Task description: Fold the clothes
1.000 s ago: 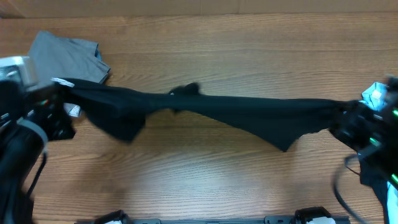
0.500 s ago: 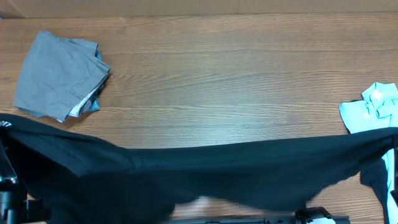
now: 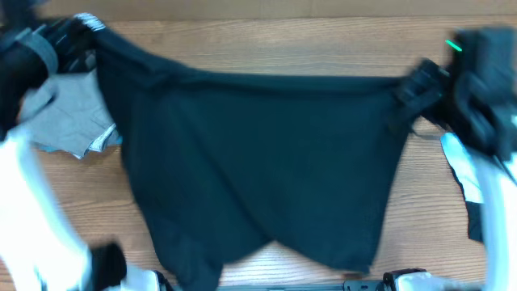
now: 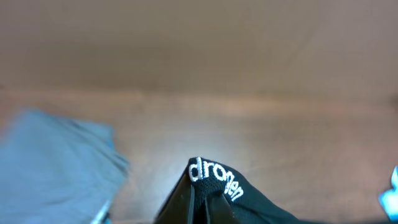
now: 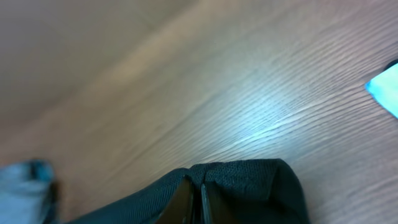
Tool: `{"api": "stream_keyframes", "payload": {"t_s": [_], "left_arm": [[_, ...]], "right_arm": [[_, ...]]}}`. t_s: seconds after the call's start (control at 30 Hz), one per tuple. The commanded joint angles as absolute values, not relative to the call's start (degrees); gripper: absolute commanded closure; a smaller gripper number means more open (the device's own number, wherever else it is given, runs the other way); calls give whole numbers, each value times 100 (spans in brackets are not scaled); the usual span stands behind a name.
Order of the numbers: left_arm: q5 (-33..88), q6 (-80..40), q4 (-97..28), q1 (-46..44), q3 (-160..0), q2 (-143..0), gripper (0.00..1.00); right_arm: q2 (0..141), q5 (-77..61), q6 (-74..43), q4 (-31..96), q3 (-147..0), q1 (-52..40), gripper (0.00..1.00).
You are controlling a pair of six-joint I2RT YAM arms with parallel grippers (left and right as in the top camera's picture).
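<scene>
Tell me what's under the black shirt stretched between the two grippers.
Around the black shirt the wooden table shows, and a grey garment pokes out past its left edge. Whatever lies beneath the shirt's middle is covered.

shirt (image 3: 258,162) centre, garment (image 3: 71,121) left (edge overlapped)

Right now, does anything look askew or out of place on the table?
Nothing looks spilled or damaged. The black shirt is pinched at its top corners by the left gripper and the right gripper, and it spreads lopsided. Its lower edge is uneven, with a notch near the middle.
</scene>
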State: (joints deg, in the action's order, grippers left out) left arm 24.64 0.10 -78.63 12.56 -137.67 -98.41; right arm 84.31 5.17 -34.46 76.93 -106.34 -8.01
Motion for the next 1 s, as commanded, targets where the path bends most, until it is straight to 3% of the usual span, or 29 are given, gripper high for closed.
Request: {"api": "stream_keyframes", "payload": {"t_s": [0.0,0.03,0.13,0.17,0.23,0.27,0.33,0.63,0.7,0.77,0.97], "left_arm": [[2069,274,-7714,679,-13686,-11028,95],[1852,257,-7575,521,-13686,-11386,94],[1170,102,-7035,117,-13688,-12503,76],[1100,80,-6945,80,-13688,-12658,70],[1033,62,-6801,62,-13694,-12857,31],[919,62,-6770,64,-13703,-12868,26],[672,43,-6851,123,-13808,-12803,20],[725,128,-8158,451,-14422,-12108,16],[755,128,-8431,454,-14422,-11985,20],[753,128,-8718,454,-14422,-11858,35],[690,132,-9601,552,-14422,-10971,36]], "right_arm": [[9284,923,-3406,7336,-10527,-781,96],[9583,921,-3406,7133,-10527,-749,96],[10639,895,-3395,6294,-10527,-569,92],[10801,867,-3332,6141,-10527,-519,82],[10995,666,-3142,5889,-10541,-379,48],[11019,576,-3096,5802,-10541,-279,38],[10973,486,-3094,5782,-10573,-36,31],[10604,-327,-2344,7065,-10626,819,30],[10608,-314,-2154,7572,-10613,845,30],[10608,-316,-2012,7937,-10610,843,35],[9915,-499,-1815,8464,-10615,838,39]]}}
